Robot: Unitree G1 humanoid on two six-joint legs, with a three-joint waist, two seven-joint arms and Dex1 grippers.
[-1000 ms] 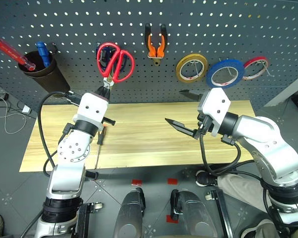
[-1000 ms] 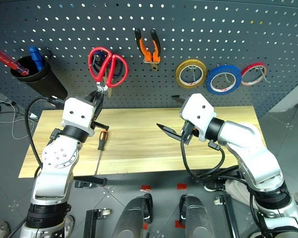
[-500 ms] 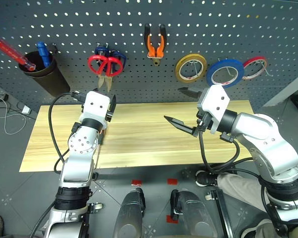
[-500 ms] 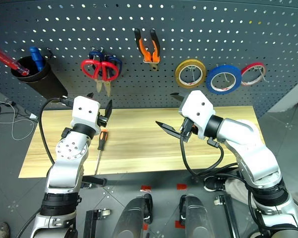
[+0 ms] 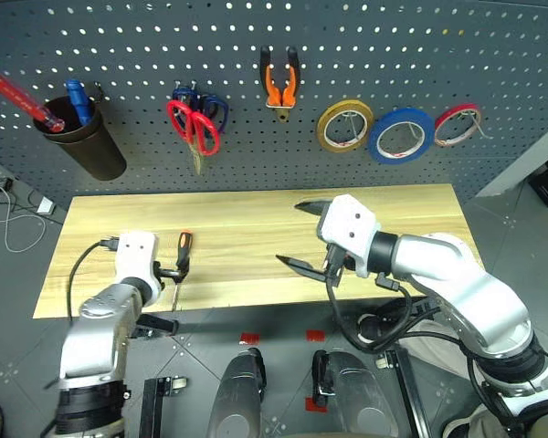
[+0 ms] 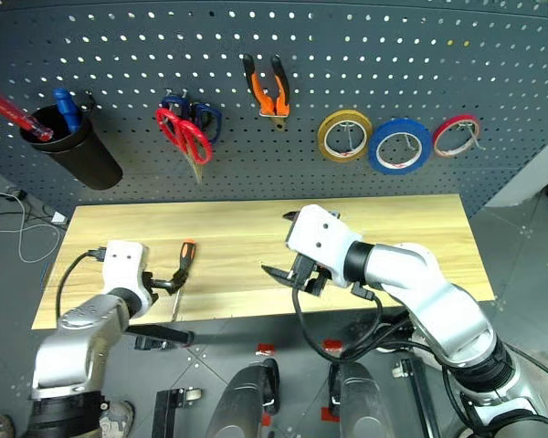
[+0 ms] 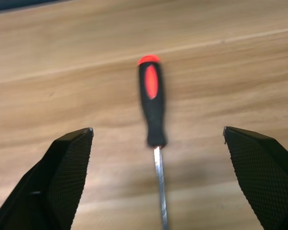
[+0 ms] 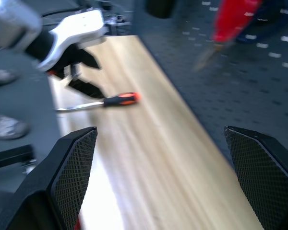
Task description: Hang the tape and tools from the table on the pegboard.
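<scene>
On the light wooden table (image 5: pixel 411 205) a screwdriver (image 5: pixel 184 248) with a black-and-orange handle lies near the front left, handle pointing at the pegboard (image 5: pixel 457 55). My left gripper (image 7: pixel 157 130) is well above it, open wide, holding nothing. Over the middle of the table my right gripper (image 5: pixel 288 233) is open and empty. On the pegboard hang the red-handled scissors (image 5: pixel 197 146), tilted, the orange-and-black pliers (image 5: pixel 279 97) and the blue tape (image 5: pixel 397 157).
A dark cup (image 5: pixel 84 151) holding red and blue handles hangs at the board's left. Blue-handled scissors (image 5: pixel 216 102) sit behind the red ones. A yellow tape ring (image 5: pixel 321 132) and a red one (image 5: pixel 461 107) flank the blue tape. Cables lie on the floor at the left.
My left gripper opened and let go of the red scissors, which now hang on the board. It then dropped toward the table over the screwdriver. The right gripper sank and moved left.
</scene>
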